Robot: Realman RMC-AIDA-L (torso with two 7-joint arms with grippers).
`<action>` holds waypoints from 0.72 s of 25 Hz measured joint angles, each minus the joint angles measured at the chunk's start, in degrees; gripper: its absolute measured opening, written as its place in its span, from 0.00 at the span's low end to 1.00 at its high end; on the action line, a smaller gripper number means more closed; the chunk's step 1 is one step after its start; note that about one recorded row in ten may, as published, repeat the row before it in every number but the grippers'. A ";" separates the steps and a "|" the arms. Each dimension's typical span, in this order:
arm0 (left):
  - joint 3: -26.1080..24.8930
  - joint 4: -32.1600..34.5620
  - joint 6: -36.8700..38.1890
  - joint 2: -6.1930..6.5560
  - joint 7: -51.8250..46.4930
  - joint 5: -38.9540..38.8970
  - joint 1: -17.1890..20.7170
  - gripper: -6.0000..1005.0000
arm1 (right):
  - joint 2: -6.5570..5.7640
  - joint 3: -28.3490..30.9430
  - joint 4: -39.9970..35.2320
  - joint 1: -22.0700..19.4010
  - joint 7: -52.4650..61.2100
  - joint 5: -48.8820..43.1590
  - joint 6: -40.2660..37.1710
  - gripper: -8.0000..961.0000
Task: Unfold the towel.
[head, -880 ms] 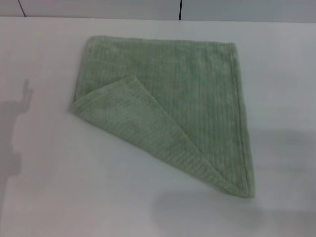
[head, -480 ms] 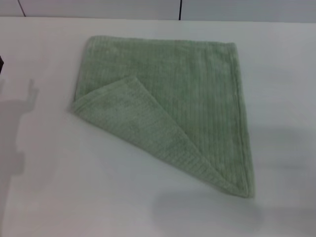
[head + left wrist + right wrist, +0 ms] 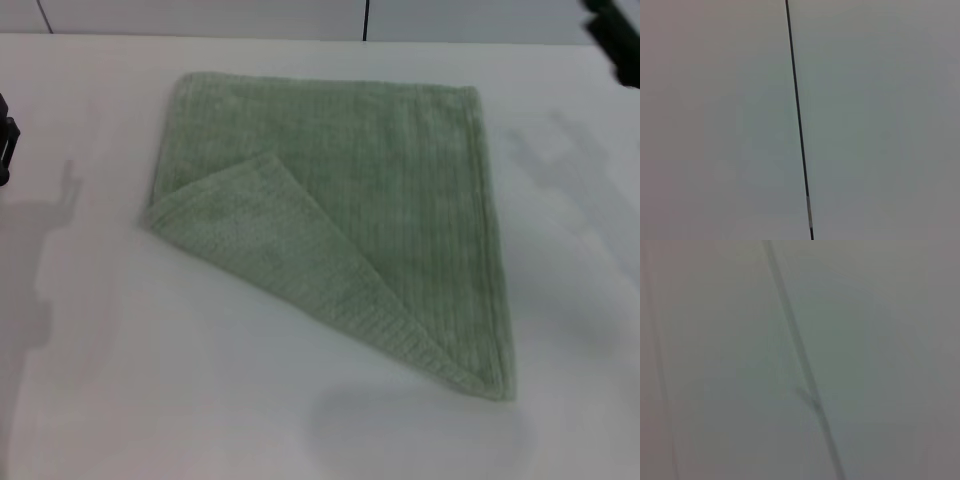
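The pale sage-green towel (image 3: 380, 200) lies flat on the white table (image 3: 150, 380) in the head view. Its near-left corner is folded over onto the cloth, making a triangular flap (image 3: 270, 250) with a diagonal fold edge that runs from the left corner to the near right corner. A dark part of my left gripper (image 3: 5, 140) shows at the left edge of the view, well left of the towel. A dark part of my right gripper (image 3: 615, 35) shows at the top right corner, beyond the towel's far right corner. Neither touches the towel. Both wrist views show only pale surface.
A dark seam (image 3: 365, 20) runs along the far surface behind the table. A thin dark line (image 3: 797, 120) crosses the left wrist view, and a blurred one (image 3: 800, 370) crosses the right wrist view.
Both grippers have come into the head view, the left at the left edge, the right at the top right corner. Their shadows have shifted on the table. The towel has not moved.
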 joint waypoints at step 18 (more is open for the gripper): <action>-0.58 -0.53 -5.25 0.13 -2.73 0.01 -2.12 0.77 | -1.56 19.15 53.62 5.69 -10.08 -17.82 104.91 0.72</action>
